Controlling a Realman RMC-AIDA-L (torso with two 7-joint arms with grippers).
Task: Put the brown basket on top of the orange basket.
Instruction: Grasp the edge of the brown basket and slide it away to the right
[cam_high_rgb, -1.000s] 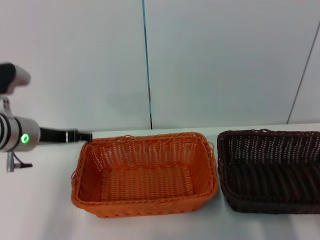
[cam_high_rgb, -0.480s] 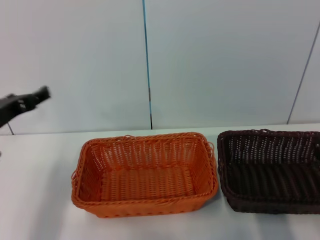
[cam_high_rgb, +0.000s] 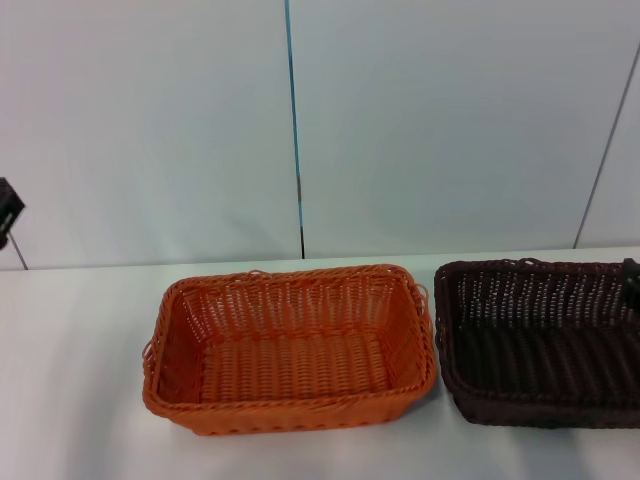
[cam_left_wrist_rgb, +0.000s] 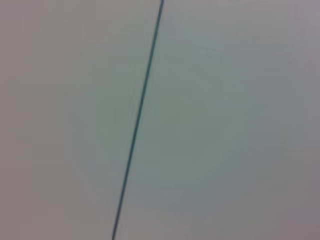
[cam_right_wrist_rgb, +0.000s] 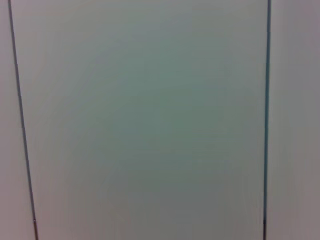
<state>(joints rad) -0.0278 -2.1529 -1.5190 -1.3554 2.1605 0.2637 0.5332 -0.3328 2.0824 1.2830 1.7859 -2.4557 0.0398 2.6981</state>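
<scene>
Head view: the orange basket (cam_high_rgb: 288, 348) sits on the white table (cam_high_rgb: 80, 400), open side up, roughly central. The brown basket (cam_high_rgb: 540, 342) stands just beside it on the robot's right, also upright on the table, its far right end cut off by the frame edge. A narrow strip of table shows between the two rims; they do not appear to touch. Neither basket has shifted over the last second.

Left arm: a second ago its silver forearm with a green light lay across the left edge, level with the orange basket's back rim. Half a second ago only a dark end piece showed, higher up against the wall. Now a small dark bit (cam_high_rgb: 9, 212) remains at the left edge, well above the table. Whether its fingers are apart or together cannot be told.

Right side: a thin dark sliver (cam_high_rgb: 630, 280) has appeared at the right edge over the brown basket's far rim; not there earlier. Too little shows to say what it is.

Both wrist views: only the pale wall panel (cam_left_wrist_rgb: 225, 125) and its dark seams (cam_right_wrist_rgb: 267, 120).
</scene>
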